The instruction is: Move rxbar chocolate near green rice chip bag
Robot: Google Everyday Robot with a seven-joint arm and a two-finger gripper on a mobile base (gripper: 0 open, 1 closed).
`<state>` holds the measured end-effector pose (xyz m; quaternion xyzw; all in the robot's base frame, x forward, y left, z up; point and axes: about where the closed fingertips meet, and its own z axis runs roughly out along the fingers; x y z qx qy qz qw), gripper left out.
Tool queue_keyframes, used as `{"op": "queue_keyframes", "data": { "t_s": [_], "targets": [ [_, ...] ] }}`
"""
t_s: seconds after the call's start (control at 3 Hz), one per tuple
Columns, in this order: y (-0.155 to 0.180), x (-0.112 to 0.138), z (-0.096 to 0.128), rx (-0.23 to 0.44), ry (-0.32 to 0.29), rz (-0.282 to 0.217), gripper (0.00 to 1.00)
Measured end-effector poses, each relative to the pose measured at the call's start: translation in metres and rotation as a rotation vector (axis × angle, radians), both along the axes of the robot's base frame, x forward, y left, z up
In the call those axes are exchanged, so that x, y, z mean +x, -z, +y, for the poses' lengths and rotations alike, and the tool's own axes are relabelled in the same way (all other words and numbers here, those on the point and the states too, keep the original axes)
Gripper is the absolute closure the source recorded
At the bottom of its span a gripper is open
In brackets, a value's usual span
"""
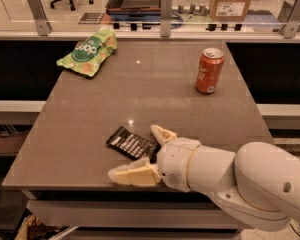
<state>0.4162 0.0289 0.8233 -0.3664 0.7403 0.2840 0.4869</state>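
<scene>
The rxbar chocolate [131, 143], a flat black bar with white lettering, lies on the brown table [150, 89] near its front edge. My gripper [140, 153] is open at the bar's right end, one cream finger [162, 133] behind it and the other [131, 175] in front of it. The bar's right end lies between them. The green rice chip bag [89, 52] lies at the table's far left corner, well away from the bar.
An orange soda can [209, 70] stands upright at the table's right side. A railing with metal posts [165, 6] runs behind the table. My white arm [240, 184] reaches in from the lower right over the table's front edge.
</scene>
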Motion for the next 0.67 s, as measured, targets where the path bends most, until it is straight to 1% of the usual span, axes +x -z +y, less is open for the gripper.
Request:
{"op": "queue_keyframes", "data": {
  "t_s": [0.33, 0.67],
  "targets": [
    [0.0055, 0.0023, 0.0182, 0.023, -0.008, 0.001, 0.39],
    [0.0056, 0.0025, 0.0207, 0.025, -0.01, 0.0, 0.62]
  ]
}}
